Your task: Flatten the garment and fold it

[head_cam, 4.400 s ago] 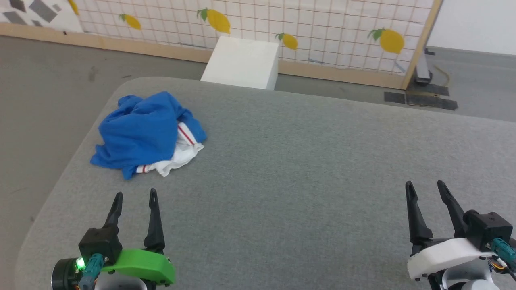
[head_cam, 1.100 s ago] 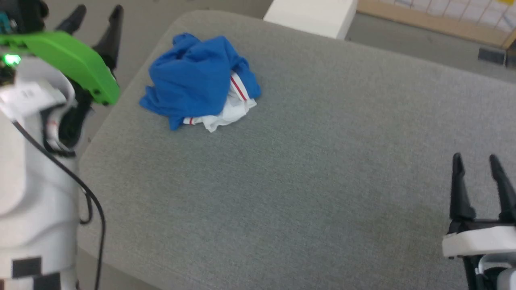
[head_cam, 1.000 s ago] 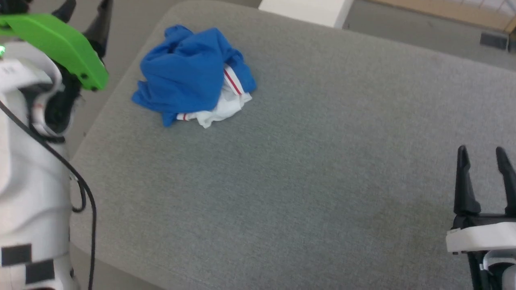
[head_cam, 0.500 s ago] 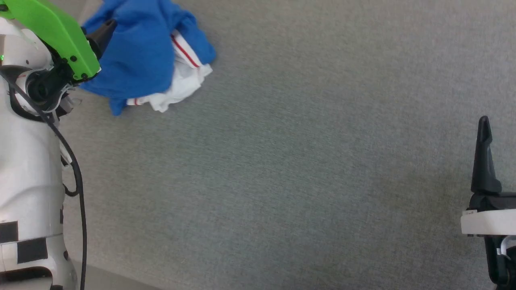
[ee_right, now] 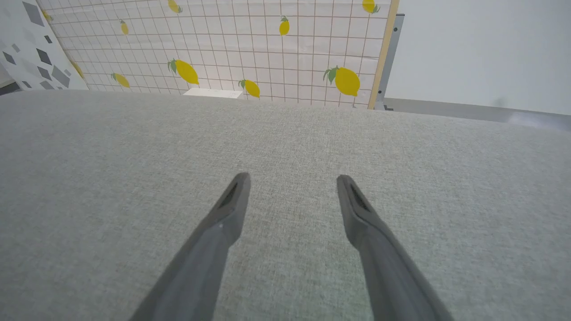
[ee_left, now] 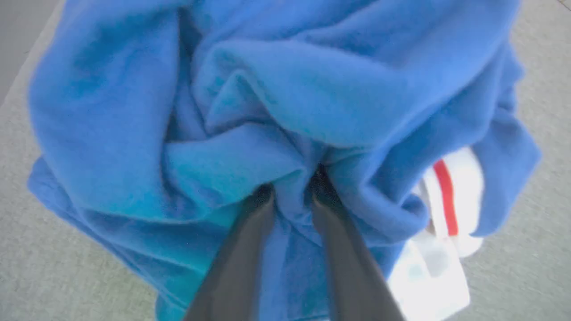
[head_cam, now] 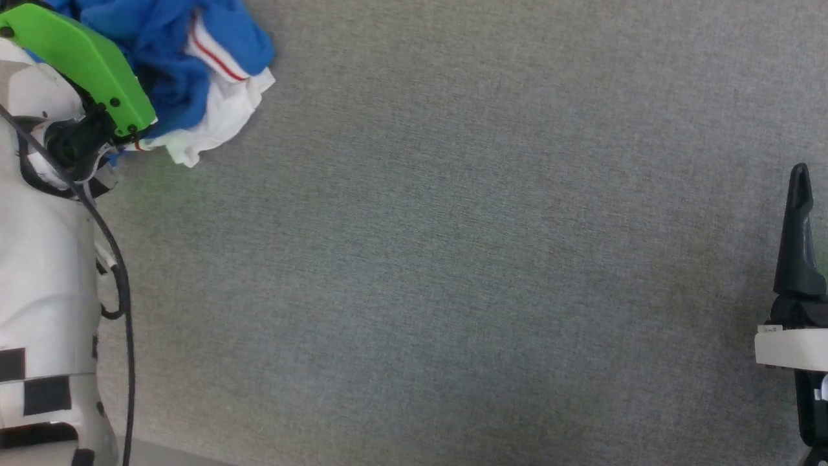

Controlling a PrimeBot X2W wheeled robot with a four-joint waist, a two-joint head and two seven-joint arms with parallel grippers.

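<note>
The garment (head_cam: 220,39) lies crumpled at the head view's top left, blue with a white, red-striped sleeve (head_cam: 213,116) hanging out. In the left wrist view the garment (ee_left: 276,89) is bunched around my left gripper (ee_left: 290,178), which is shut on a fold of the blue cloth, tips sunk into it. In the head view the green wrist cover (head_cam: 77,58) hides those fingers. My right gripper (ee_right: 292,178) stands open over the bare grey table (ee_right: 89,156), far from the garment. One of its dark fingers (head_cam: 799,239) shows at the head view's right edge.
The grey fabric table (head_cam: 453,259) stretches wide between the two arms; its near edge (head_cam: 181,454) runs along the bottom left. My white left arm with a black cable (head_cam: 39,259) stands at the left. Beyond the table are a lemon-print wall panel (ee_right: 267,40) and a white box (ee_right: 213,92).
The head camera has dipped and closed in, shifting the whole picture. My left gripper came down onto the garment and closed on a blue fold. The right gripper stayed open.
</note>
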